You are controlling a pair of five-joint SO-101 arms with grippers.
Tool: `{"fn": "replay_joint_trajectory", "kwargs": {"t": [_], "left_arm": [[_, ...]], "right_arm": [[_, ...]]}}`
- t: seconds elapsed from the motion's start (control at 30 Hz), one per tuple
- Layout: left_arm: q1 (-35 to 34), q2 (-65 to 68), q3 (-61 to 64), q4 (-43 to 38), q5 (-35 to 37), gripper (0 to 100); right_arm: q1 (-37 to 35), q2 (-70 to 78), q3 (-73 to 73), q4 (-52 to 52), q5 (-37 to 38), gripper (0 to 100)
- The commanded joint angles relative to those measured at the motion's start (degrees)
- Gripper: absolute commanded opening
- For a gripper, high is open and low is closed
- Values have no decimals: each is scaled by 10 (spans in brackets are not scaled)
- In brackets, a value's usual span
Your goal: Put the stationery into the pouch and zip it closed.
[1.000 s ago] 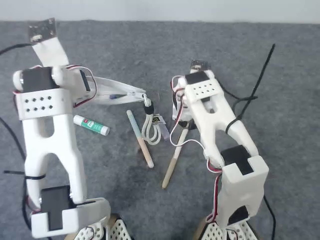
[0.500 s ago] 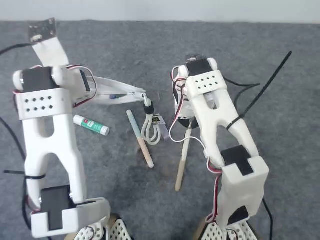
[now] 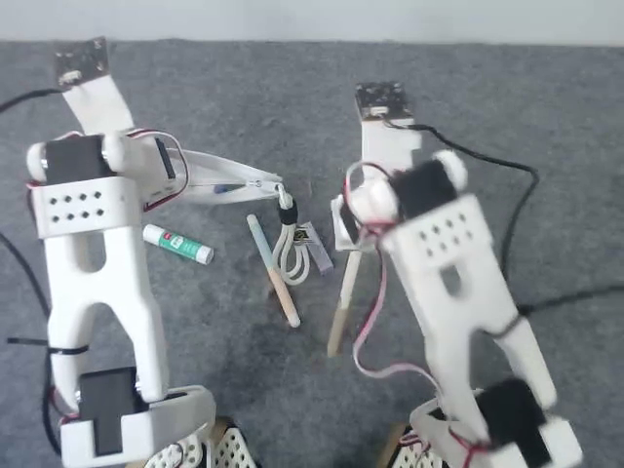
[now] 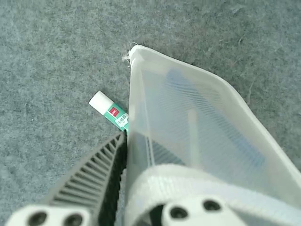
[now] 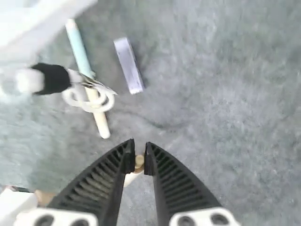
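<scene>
Right gripper (image 5: pixel 136 157) pinches pencil (image 5: pixel 137 164) (mostly hidden between jaws) | left gripper (image 4: pixel 128 141) clamps pouch (image 4: pixel 197 122), contents indistinct through mesh

A robotics test bench, by the look — a desk (image 3: pixel 244 88) laid with grey felt, two white servo arms (image 3: pixel 93 253) trailing loose cable (image 3: pixel 526 172), pale wall (image 3: pixel 292 19) behind.

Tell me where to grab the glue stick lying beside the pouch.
Take the glue stick around the middle of its barrel, coming straight down from above with the jaws across its narrow width. It lies flat on the carpet, a round tube with bare carpet along both long sides.
</scene>
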Motion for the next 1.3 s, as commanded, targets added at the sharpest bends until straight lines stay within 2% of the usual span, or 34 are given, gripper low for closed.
{"fn": "replay_joint_trajectory", "kwargs": {"t": [0.0, 0.37, 0.5, 0.63, 0.77, 1.03, 1.27], "left_arm": [[4, 7, 6, -14, 4, 12], [6, 7, 6, -15, 4, 12], [6, 7, 6, -17, 4, 12], [6, 7, 7, -17, 4, 12], [5, 7, 7, -15, 4, 12], [4, 7, 8, -14, 4, 12], [5, 7, 8, -15, 4, 12]], "right_arm": [[-7, -85, -4, 9, 4, 6], [-7, -291, -4, -66, 3, 6], [-10, -362, -4, -110, -55, 6], [-72, -407, -2, -170, -71, 6], [-119, -421, -2, -229, -69, 6], [-118, -406, 37, -339, -37, 6], [-118, -407, 134, -500, 13, 6]]}}
